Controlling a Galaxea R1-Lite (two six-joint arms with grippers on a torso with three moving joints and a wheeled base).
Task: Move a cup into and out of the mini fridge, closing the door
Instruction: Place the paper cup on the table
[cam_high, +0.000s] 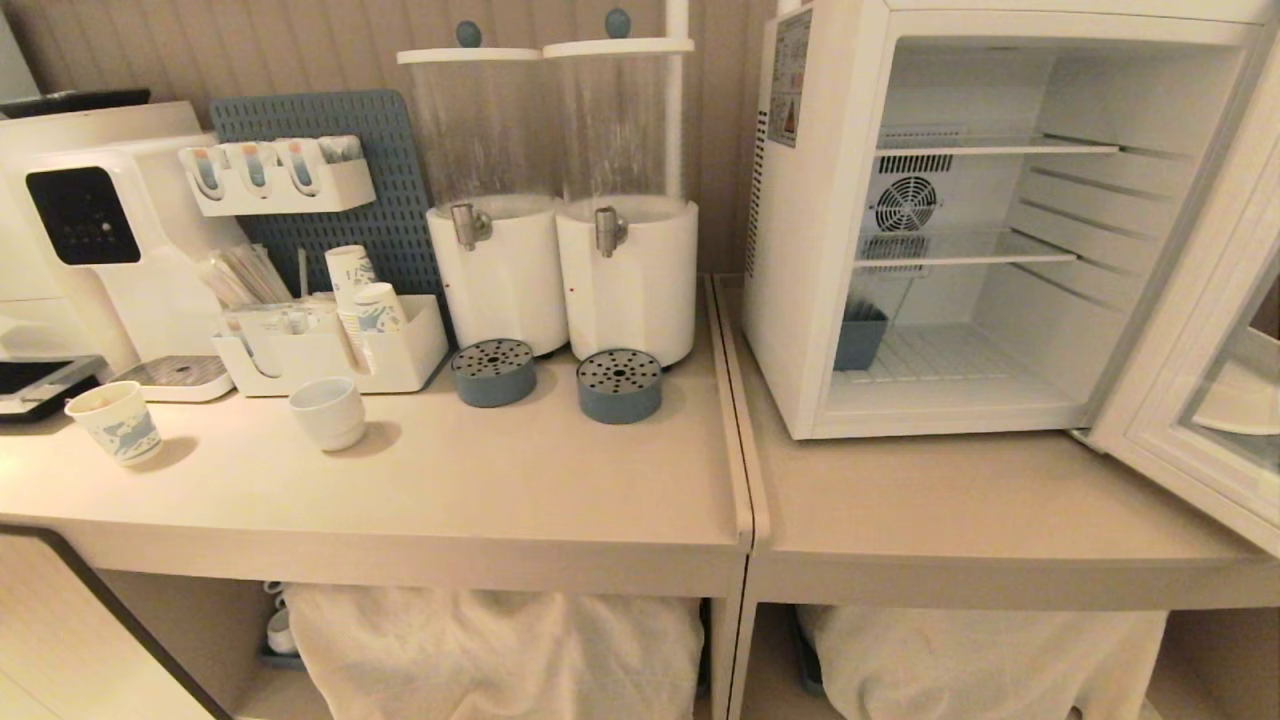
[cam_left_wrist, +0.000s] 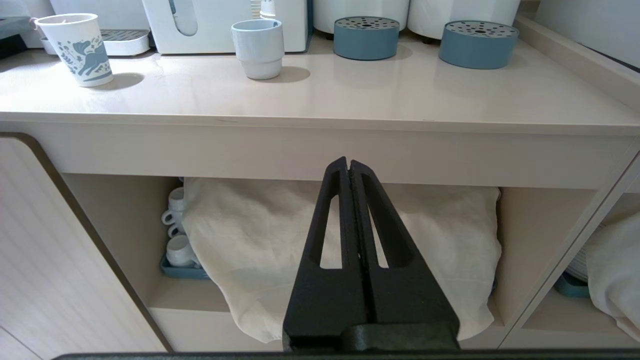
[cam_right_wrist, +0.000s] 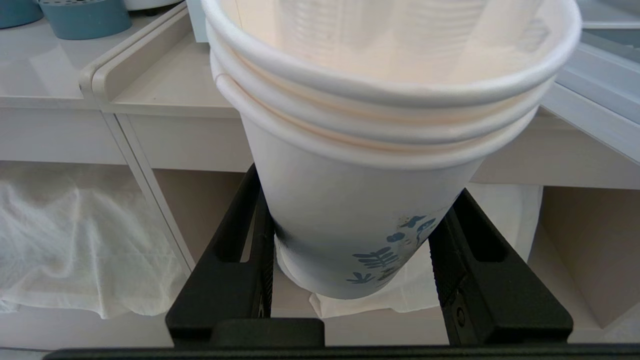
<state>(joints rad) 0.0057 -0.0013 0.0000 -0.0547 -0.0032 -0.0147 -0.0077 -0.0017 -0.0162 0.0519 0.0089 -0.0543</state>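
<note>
The right gripper (cam_right_wrist: 350, 265) had the cup (cam_right_wrist: 360, 200) pinched low on its body, one black finger (cam_right_wrist: 240, 250) against each side, and the cup stood upright with its long axis vertical and its open mouth up. It read as several thin paper cups nested together: smooth matte white walls, three rolled rims stacked close, a small blue leaf print near the base. In the right wrist view the counter (cam_right_wrist: 165, 90) edge sat beyond the cup at about 11 o'clock, above the fingers' level.

In the head view neither arm showed. The mini fridge (cam_high: 790, 330) stood at 2 o'clock on the right counter section, a glossy white box, its door (cam_high: 1190, 400) swung wide toward 3 o'clock, glass pane catching light. Thin shelves and a round fan showed inside; the ribbed floor looked bare apart from a small blue-grey bin at the back, though the far corner was hard to read.

The left gripper (cam_left_wrist: 349, 167) hung below the counter front, its fingers pressed together, empty. The right arm looked the one placed for the fridge.
</note>
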